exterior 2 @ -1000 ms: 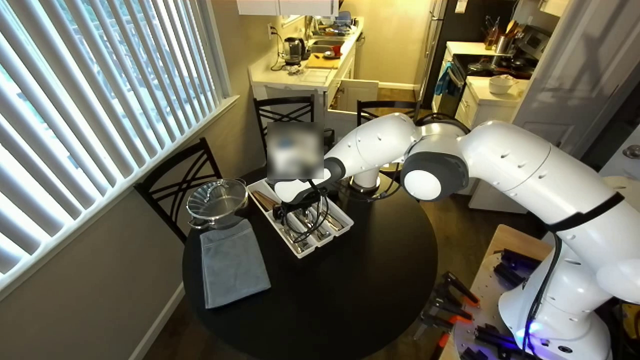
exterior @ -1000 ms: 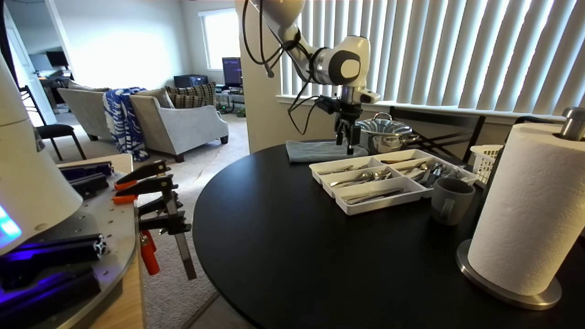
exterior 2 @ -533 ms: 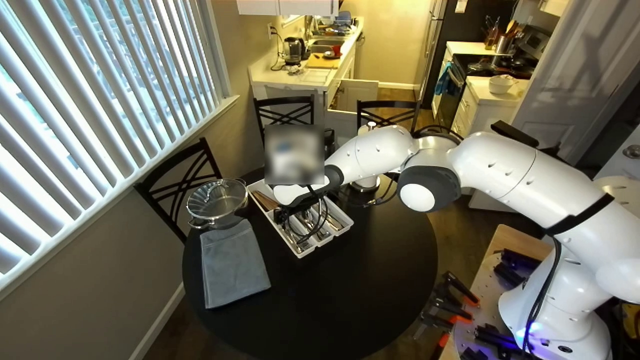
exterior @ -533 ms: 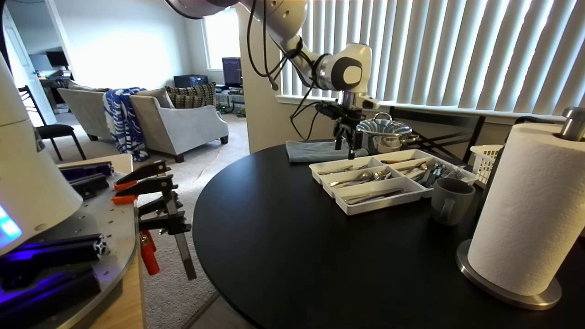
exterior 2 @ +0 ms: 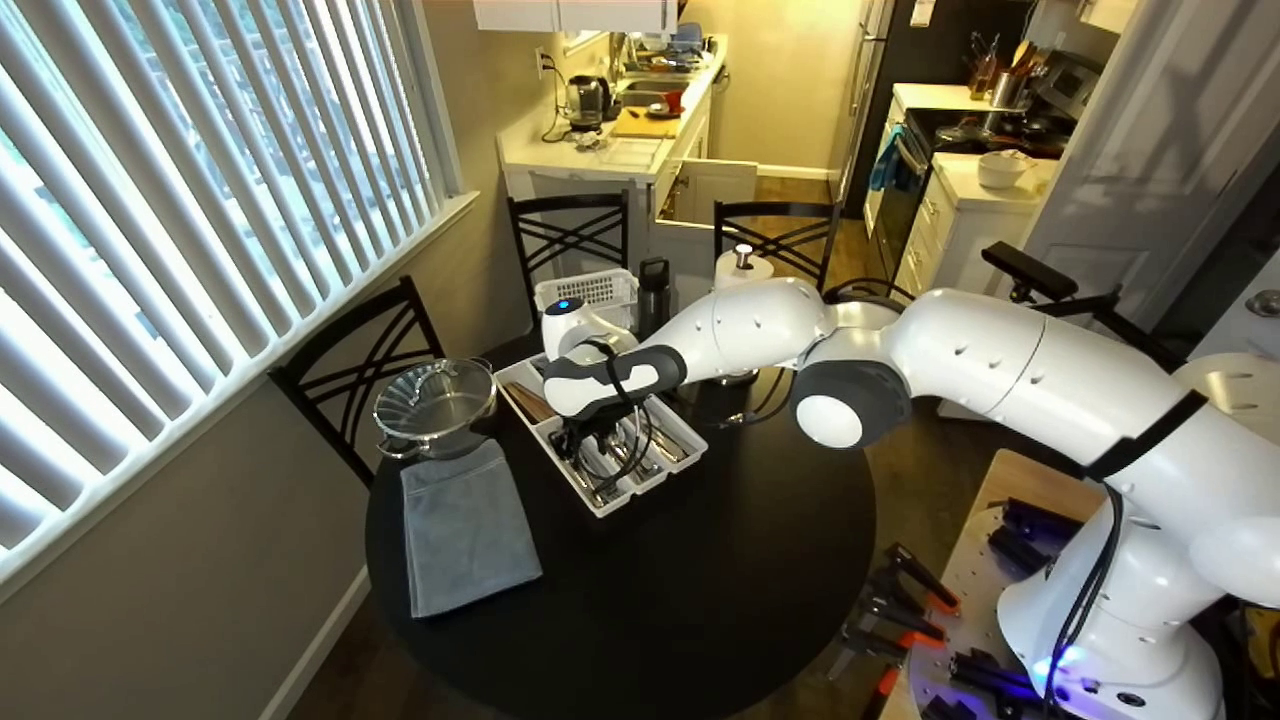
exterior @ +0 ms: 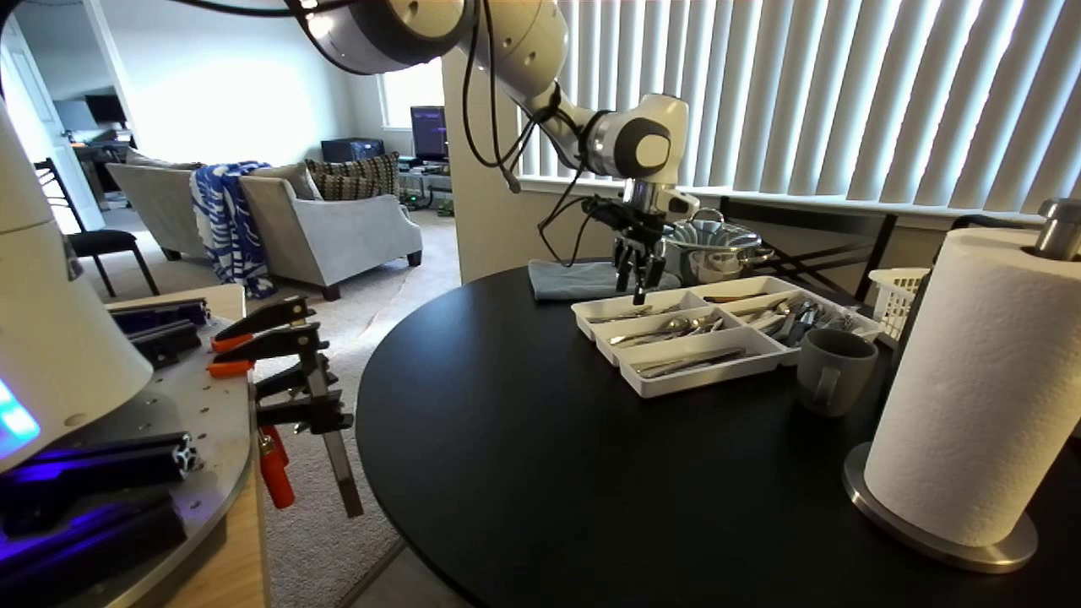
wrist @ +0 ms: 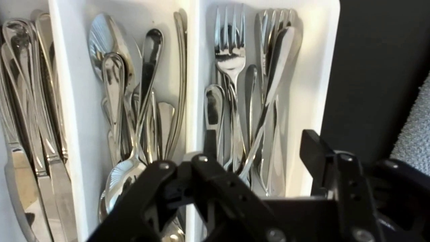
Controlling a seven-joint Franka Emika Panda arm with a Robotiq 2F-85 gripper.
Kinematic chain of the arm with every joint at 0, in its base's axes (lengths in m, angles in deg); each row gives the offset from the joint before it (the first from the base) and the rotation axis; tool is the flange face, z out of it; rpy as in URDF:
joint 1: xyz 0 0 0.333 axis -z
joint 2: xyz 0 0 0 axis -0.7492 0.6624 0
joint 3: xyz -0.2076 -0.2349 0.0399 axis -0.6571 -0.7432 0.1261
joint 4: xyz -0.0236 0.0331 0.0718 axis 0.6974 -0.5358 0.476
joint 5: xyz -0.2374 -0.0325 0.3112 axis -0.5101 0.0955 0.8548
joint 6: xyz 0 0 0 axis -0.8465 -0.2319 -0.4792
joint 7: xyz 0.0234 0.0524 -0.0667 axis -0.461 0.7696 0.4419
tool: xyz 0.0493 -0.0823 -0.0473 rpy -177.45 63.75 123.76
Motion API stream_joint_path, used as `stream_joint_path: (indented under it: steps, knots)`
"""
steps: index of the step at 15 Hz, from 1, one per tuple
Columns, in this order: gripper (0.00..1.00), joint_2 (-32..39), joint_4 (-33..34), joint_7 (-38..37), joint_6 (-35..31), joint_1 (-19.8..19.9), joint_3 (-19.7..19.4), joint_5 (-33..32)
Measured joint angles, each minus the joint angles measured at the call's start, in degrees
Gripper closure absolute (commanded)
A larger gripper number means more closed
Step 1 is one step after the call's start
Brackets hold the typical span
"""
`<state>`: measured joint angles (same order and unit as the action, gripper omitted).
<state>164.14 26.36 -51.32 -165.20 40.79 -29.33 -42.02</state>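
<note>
The forks (wrist: pixel 231 62) lie heaped in the upper right part of the wrist view, two sets of tines showing near the top edge and one handle slanting across the rest. They occupy an end compartment of the white tray (exterior: pixel 714 376). Low over them hangs the gripper (wrist: pixel 258 147), its jaws well apart, one by the divider, the other at the outer wall; whether either touches anything, I can't tell from here. Across the divider, left of centre, are the spoons (wrist: pixel 100 40), and down the left edge lie the knives (wrist: pixel 62 198).

In an exterior view I see the tray right of centre on the black worktop (exterior: pixel 507 456), the mug (exterior: pixel 836 371) just beside its right end and the paper roll (exterior: pixel 963 380) upright at the right of the frame. In an exterior view the cloth (exterior 2: pixel 465 530) lies flat at lower left of centre, with the lidded pot (exterior 2: pixel 435 405) just above it. The white arm (exterior 2: pixel 985 340) comes in from the right, and behind its far end, near the middle, stand the basket (exterior 2: pixel 600 288) and the bottle (exterior 2: pixel 653 295). Blinds (exterior 2: pixel 190 200) slope across the upper left.
</note>
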Motion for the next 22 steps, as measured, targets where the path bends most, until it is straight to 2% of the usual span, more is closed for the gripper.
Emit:
stream_joint_path:
  steps: [2, 6, 7, 8, 9, 10, 13, 16, 18, 20, 21, 22]
  knots:
    - [0.28, 1.73, 2.56, 0.01, 1.52, 0.05, 0.32, 0.02]
    - [0.34, 3.30, 4.20, 0.01, 2.37, 0.19, 0.88, 0.04]
    - [0.38, 3.34, 4.19, 0.01, 2.37, 0.27, 1.03, 0.04]
    - [0.38, 3.38, 4.17, 0.01, 2.37, 0.35, 1.16, 0.04]
    - [0.43, 3.43, 4.14, 0.01, 2.38, 0.42, 1.26, 0.04]
    - [0.40, 3.47, 4.09, 0.01, 2.40, 0.50, 1.33, 0.05]
    - [0.45, 3.61, 3.92, 0.01, 2.49, 0.72, 1.45, 0.05]
    - [0.41, 3.84, 3.84, 0.01, 2.51, 0.93, 1.45, 0.05]
    - [0.42, 3.92, 3.77, 0.01, 2.51, 1.13, 1.45, 0.09]
    - [0.46, 3.92, 3.77, 0.01, 2.51, 1.42, 1.46, 0.22]
    - [0.53, 3.92, 3.77, 0.00, 2.51, 1.56, 1.46, 0.31]
    - [0.52, 3.92, 3.77, -0.05, 2.51, 1.69, 1.46, 0.41]
